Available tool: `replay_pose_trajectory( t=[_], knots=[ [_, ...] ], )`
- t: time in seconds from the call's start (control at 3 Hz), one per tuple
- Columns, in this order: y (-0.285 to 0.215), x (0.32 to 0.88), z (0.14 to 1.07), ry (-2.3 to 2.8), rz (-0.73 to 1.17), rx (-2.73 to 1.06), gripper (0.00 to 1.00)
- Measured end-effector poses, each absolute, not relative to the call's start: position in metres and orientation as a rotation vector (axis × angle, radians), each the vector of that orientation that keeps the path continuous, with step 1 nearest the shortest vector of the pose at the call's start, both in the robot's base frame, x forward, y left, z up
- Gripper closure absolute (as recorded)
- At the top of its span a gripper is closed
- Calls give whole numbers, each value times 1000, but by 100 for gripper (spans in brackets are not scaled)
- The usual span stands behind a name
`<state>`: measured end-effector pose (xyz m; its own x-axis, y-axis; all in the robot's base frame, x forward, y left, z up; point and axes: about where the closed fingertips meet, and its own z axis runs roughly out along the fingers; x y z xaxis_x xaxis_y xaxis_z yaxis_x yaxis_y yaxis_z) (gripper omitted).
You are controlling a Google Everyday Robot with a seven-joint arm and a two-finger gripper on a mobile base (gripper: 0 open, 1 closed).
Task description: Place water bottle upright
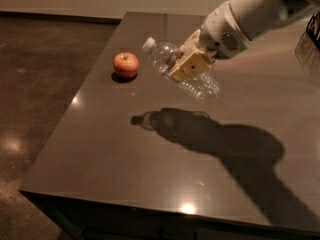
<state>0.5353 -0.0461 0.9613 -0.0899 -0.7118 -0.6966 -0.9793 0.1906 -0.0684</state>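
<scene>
The water bottle [167, 60] is a clear ribbed plastic bottle with a white cap. It hangs in the air above the dark table [125, 154], tilted, cap up and to the left, base down and to the right. My gripper [186, 63] is shut on the water bottle around its middle, hiding most of the label band. The white arm reaches in from the upper right. The bottle's shadow lies on the table below it.
A red apple [125, 64] sits on the table to the left of the bottle. The table's left edge runs beside it, with brown floor beyond. A dark object shows at the right edge [314, 31].
</scene>
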Motion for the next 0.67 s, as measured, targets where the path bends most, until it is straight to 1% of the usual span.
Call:
replay_pose_trajectory(
  t=[0.33,0.67],
  knots=[
    [-62,546,972,1823,635,-1269,100],
    [-75,556,970,1756,676,-1072,100]
  ],
)
